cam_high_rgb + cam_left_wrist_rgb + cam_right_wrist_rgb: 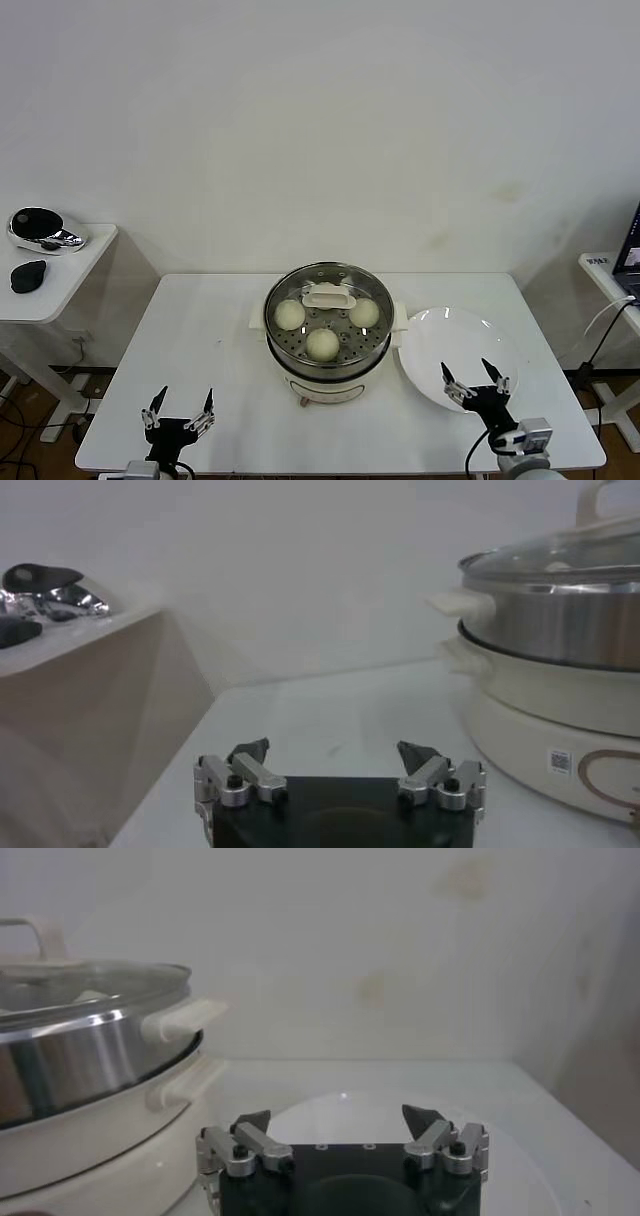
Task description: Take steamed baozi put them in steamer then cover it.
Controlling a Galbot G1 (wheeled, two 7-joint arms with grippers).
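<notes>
The steamer point(330, 372) stands at the table's middle with the cover point(290, 285) on it, cream handle on top. Three baozi show through the glass: one point(289, 314) on the left, one point(364, 313) on the right, one point(322, 343) in front. The steamer also shows in the left wrist view point(560, 640) and the right wrist view point(70, 1058). My left gripper point(180, 408) is open and empty near the front left edge. My right gripper point(475, 378) is open and empty over the white plate.
An empty white plate point(440, 335) lies right of the steamer. A side table point(70, 270) at far left holds dark and shiny items. A cable and another table edge point(610, 270) are at far right.
</notes>
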